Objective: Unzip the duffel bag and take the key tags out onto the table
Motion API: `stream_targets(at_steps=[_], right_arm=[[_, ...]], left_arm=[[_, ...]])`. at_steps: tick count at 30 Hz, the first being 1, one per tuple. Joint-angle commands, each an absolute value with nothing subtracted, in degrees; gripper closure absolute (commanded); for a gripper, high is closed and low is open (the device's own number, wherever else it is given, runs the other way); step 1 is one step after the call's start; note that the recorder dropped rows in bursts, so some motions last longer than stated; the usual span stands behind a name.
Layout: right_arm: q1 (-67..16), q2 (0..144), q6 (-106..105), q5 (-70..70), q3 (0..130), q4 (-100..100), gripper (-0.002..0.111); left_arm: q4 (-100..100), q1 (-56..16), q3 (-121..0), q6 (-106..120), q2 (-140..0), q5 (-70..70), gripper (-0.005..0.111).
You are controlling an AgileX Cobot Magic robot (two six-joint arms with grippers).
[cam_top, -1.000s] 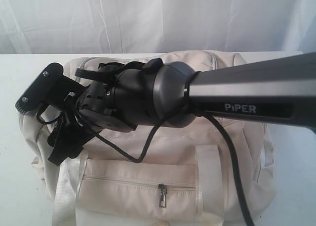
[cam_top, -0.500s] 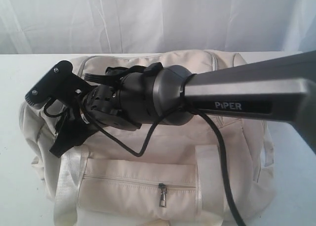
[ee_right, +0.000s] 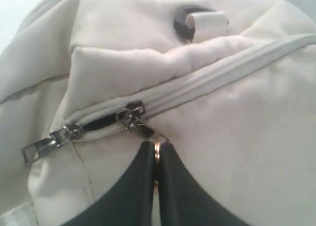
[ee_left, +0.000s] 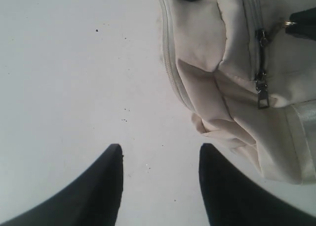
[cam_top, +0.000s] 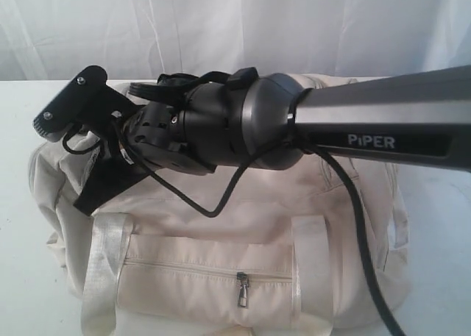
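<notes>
**Right hand clamped on the duffel bag's zip pull, left hand apart over bare surface**

A cream-white duffel bag (cam_top: 221, 255) lies on a wide white surface (ee_left: 69, 63). Its long side faces the exterior camera, and its back lies toward the surface's far edge. Bare surface shows past both ends of the bag. The main zip (ee_right: 222, 70) along the top is shut for nearly all its length. A short dark gap shows between its two sliders. The right hand (ee_right: 156, 149) has its two black fingers pressed together on the small metal ring of one zip pull (ee_right: 139, 126). A second zip pull (ee_right: 43, 147) lies loose just beside it, at the end of the zip. The front pocket (cam_top: 210, 270) is zipped shut between two satin straps. The right arm (cam_top: 383, 123) reaches across over the bag to its left end, trailing a black cable (cam_top: 360, 240). The left hand (ee_left: 160, 157) hangs above bare surface just beside that same end of the bag, its fingers (ee_left: 98, 191) spread apart and holding nothing.
</notes>
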State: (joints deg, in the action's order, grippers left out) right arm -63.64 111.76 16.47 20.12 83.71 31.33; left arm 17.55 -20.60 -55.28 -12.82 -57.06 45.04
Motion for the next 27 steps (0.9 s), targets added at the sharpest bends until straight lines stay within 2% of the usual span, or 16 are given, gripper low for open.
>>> stream_targets(at_steps=[1, 9, 18, 27], right_arm=[[-63.25, 110.84, 16.83, 21.55, 85.67, 33.5, 0.108], [-60.6, 110.84, 17.4, 20.03, 88.67, 34.75, 0.108], [-56.61, 110.97, 19.87, 9.04, 88.77, 34.28, 0.108], [-54.13, 114.42, 22.36, 6.92, 92.76, 32.99, 0.108]], left_arm=[[17.12, -20.74, -55.5, -12.66, -56.64, 45.44, 0.055], [16.71, -20.74, -55.5, -12.66, -56.64, 45.44, 0.055], [16.21, -20.74, -55.31, -12.66, -56.74, 44.08, 0.055], [10.44, -20.74, -52.49, -9.74, -59.41, 35.87, 0.055]])
